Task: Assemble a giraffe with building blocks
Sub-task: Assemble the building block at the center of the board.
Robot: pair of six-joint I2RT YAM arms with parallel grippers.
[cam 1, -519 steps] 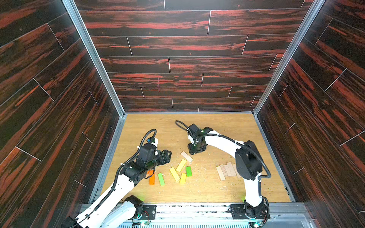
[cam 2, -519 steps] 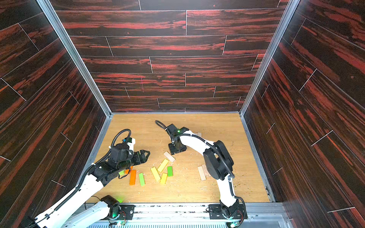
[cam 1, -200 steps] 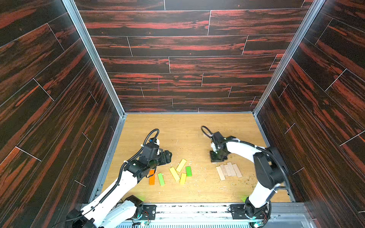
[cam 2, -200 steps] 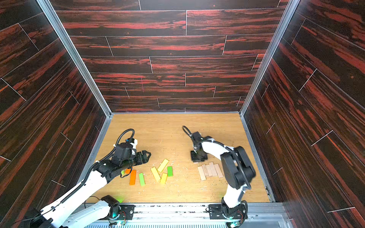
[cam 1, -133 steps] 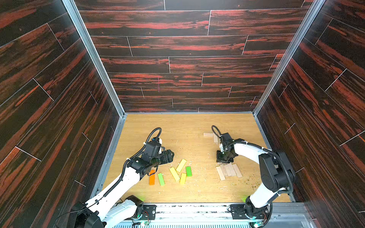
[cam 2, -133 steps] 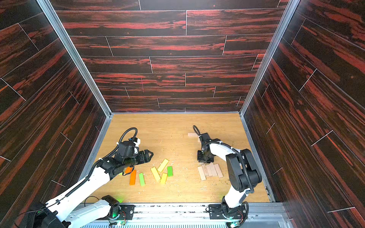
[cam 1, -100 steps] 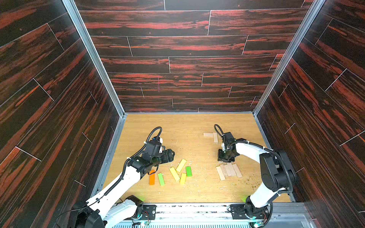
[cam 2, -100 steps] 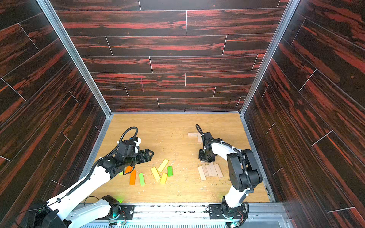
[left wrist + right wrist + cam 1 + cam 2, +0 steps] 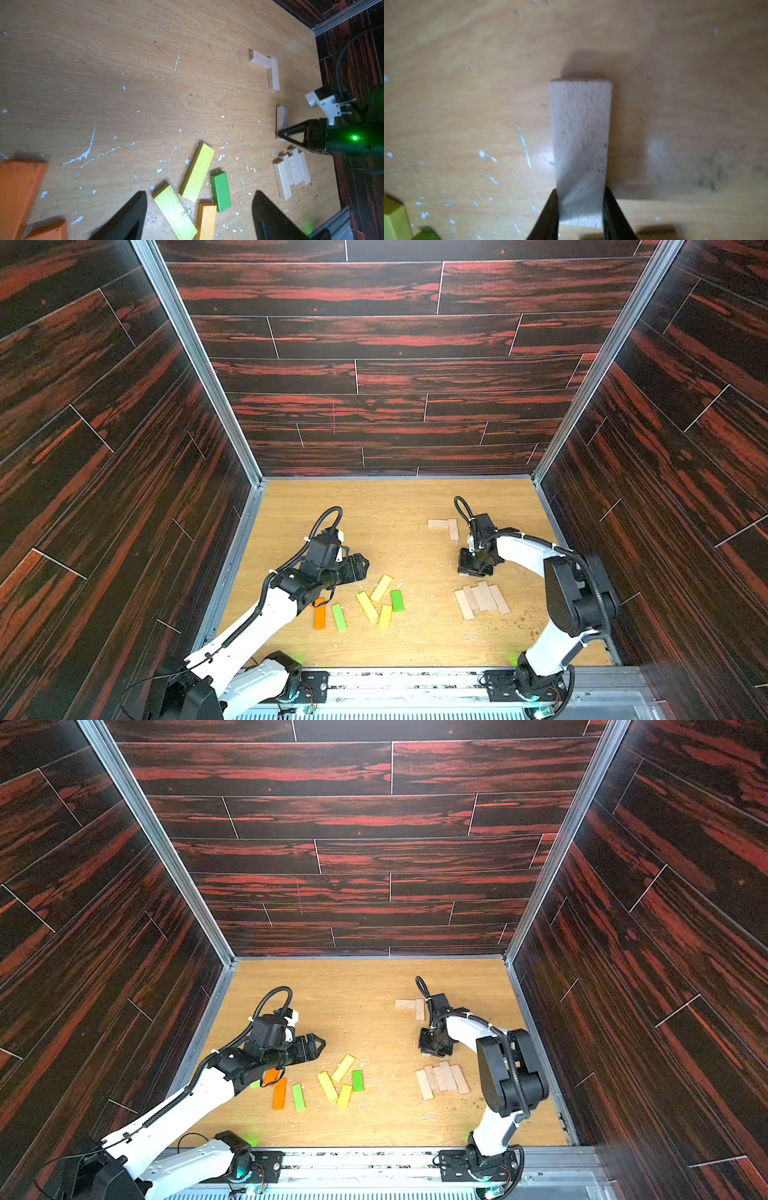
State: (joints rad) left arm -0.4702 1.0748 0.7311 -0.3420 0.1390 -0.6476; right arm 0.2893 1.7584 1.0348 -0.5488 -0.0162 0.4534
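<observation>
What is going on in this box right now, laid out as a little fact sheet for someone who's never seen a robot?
Surface: scuffed wooden table
Left gripper: open, empty, hovering by the coloured planks
Coloured planks: orange, green and yellow, lying loose and flat
Right gripper: shut on one pale plank
Pale row: several planks lying side by side
Built so far: two pale planks meeting in an L, farther back

Two arms, left arm (image 9: 270, 610) and right arm (image 9: 523, 549), white shells on chunky black joints. A black cable (image 9: 331, 510) loops over each wrist. Left gripper (image 9: 198, 193) and right gripper (image 9: 280, 136) are black, fingers (image 9: 128, 218) tapering to points. Green lights (image 9: 296, 657) glow at the bases.
</observation>
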